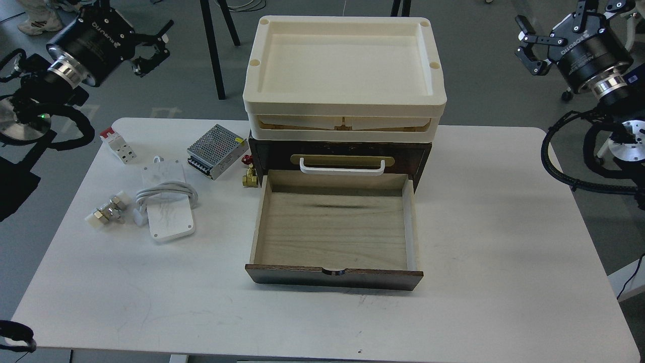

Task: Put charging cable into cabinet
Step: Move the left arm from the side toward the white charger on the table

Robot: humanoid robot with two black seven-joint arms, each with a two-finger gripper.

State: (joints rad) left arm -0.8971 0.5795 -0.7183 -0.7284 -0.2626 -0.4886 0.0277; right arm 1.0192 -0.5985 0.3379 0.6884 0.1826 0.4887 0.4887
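White matte table (pixel 478 227) on grey floor | cabinet (pixel 340 156), dark brown wood, centre frame, pale drawer (pixel 332 229) pulled out, nothing inside | charging cable (pixel 166 201), flat white scuffed brick with looped cord, centre left on table, untouched; pickup and placing remain | left gripper (pixel 153 48) upper left, fingers apart, holding nothing | right gripper (pixel 529 45) upper right, fingers apart, holding nothing.

The white charging cable (pixel 167 207) lies flat below the left pincer (pixel 151 48); the dark cabinet (pixel 338 156), drawer open, sits to that pincer's lower right.
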